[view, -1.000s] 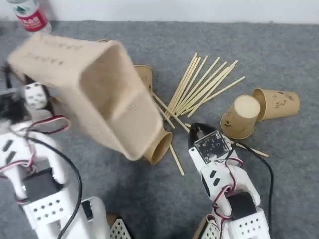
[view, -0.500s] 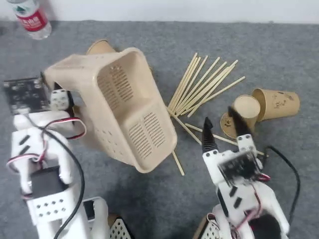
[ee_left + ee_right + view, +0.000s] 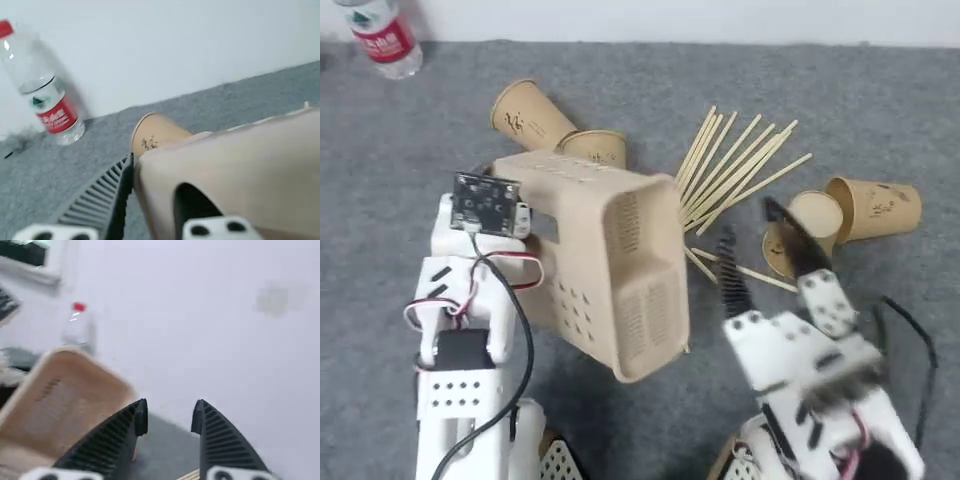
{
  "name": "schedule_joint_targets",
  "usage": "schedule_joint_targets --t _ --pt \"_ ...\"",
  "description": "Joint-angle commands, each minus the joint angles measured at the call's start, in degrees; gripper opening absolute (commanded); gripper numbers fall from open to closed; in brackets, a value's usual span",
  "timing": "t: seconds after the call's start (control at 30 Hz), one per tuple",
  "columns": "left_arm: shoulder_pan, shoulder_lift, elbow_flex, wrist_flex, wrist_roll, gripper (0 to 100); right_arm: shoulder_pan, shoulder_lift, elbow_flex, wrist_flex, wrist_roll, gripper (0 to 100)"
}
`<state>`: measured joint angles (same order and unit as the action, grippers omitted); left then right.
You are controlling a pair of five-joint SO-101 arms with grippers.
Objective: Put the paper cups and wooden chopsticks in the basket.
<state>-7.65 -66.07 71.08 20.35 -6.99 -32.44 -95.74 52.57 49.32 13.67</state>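
Observation:
The beige slotted basket (image 3: 610,265) hangs tilted over the middle of the table with its outer walls facing up. My left gripper (image 3: 525,222) is shut on the basket's rim (image 3: 235,160), and one black finger (image 3: 117,197) presses its wall. Two paper cups (image 3: 525,113) (image 3: 596,147) lie just beyond the basket. Wooden chopsticks (image 3: 730,175) fan out at the centre right. Two more paper cups (image 3: 802,233) (image 3: 875,207) lie to the right. My right gripper (image 3: 758,250) is raised near those cups and open (image 3: 170,422) with nothing in it.
A plastic bottle (image 3: 382,35) with a red label stands at the far left corner by the white wall. A few stray chopsticks (image 3: 760,276) lie under the right gripper. Bare grey mat stretches along the far edge.
The left arm swung the basket down and towards the centre, turning its open side to the right, which uncovered the two cups behind it. The right arm rose and its gripper opened.

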Motion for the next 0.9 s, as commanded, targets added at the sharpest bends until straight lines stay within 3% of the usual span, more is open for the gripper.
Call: schedule_joint_targets --t 0.0,0.47,0.6,0.77,0.87 --pt "4.7 -0.8 -1.5 -2.6 -0.4 1 -3.6 8.1 -4.0 1.2 -1.1 21.8" --pt "5.9 -0.8 -2.7 -2.5 -0.1 1 -3.2 21.8 -3.4 -3.2 -0.7 21.7" --pt "5.9 -0.8 -4.0 -2.5 0.0 1 2.1 27.5 -3.3 -6.8 -1.0 20.8" --pt "5.9 -0.8 -5.3 -2.5 0.0 1 4.6 35.6 -3.3 -8.9 -0.6 2.1" --pt "5.9 -0.8 -5.8 -2.5 0.0 1 3.9 38.3 -3.3 -9.1 -0.6 2.1"
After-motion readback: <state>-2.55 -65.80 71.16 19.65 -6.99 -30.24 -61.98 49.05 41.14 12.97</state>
